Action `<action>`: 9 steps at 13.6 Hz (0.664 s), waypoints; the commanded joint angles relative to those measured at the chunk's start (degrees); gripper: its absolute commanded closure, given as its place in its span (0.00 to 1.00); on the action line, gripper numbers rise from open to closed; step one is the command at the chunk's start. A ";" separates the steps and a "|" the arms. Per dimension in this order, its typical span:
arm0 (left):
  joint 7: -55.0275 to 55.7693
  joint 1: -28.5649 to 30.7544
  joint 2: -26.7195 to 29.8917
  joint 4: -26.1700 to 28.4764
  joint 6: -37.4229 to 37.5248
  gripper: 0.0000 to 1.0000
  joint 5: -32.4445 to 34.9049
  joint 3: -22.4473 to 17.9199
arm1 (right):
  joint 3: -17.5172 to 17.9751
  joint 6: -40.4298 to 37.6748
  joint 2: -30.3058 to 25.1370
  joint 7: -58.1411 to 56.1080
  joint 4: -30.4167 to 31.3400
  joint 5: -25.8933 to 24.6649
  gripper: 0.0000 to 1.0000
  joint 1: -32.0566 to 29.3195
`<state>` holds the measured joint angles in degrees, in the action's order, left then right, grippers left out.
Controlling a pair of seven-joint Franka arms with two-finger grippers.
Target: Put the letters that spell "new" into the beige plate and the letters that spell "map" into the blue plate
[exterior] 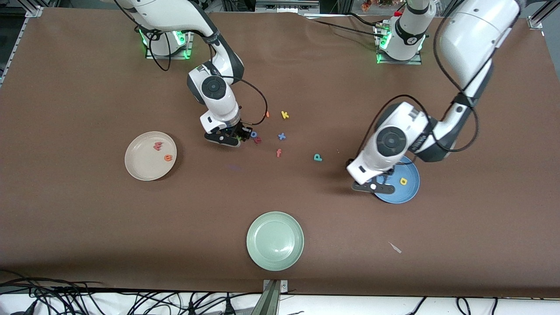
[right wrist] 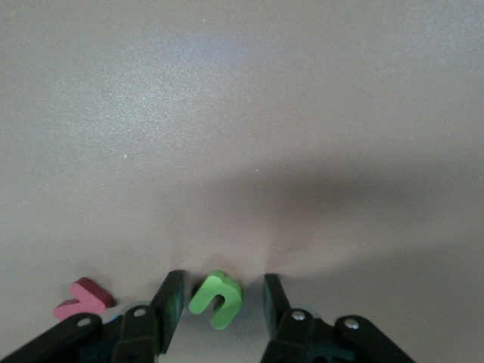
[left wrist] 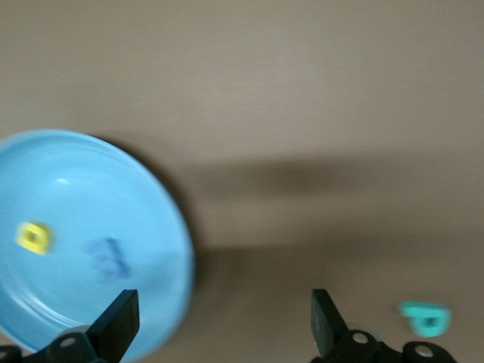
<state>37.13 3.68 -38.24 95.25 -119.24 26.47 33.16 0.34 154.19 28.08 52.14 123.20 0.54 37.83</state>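
1. Right gripper (right wrist: 219,291): low over the brown counter (exterior: 87,87) amid the loose letter cluster. Jaws part-open, one finger either side of the small green foam letter n (right wrist: 215,300); neither pad visibly touches it, so no grip yet. The letter lies flat between the jaws, its two legs pointing along the gap rather than across it. Judgement: a straight closing should take it.

2. Just beside one right finger: a pinkish foam letter (right wrist: 82,299), outside the jaws, at risk of being nudged.

3. Left gripper (left wrist: 219,318): over the rim of the round medium-blue shallow plate (exterior: 409,192), on the side toward the cluster. Jaws wide open, holding nothing.

4. In the blue plate: small yellow foam letter a (exterior: 403,180) and a blurred blue foam letter m (left wrist: 110,259).

5. Small teal foam letter p (exterior: 318,157): on the counter between the cluster and the blue plate; the left arm is the nearer.

6. Round cream-beige shallow plate (exterior: 135,168): toward the right arm's end, holding the pinkish-red foam letter w (exterior: 158,146) and orange foam letter e (exterior: 168,158).

7. View differences: the front view hides the green n under the right gripper, and the m under the left; only the wrist views show them. The front view alone shows all three plates.
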 commanded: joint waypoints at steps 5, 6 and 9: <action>11.92 -10.96 -5.78 -4.02 -2.47 0.00 -0.46 -0.55 | -0.43 1.29 1.89 1.74 -1.03 -1.16 0.70 1.37; 11.57 -11.23 -6.31 -3.41 -4.05 0.01 0.07 -0.73 | -0.43 1.29 1.80 1.48 -1.03 -1.24 0.72 1.29; 9.37 -11.94 -7.63 -2.97 -5.30 0.02 1.56 -0.73 | -1.39 1.20 1.28 0.51 -1.21 -1.95 0.80 1.20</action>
<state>48.51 -7.84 -44.82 93.07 -123.93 26.73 32.82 0.22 154.43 27.97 52.36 122.99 0.15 38.52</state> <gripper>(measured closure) 0.013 0.687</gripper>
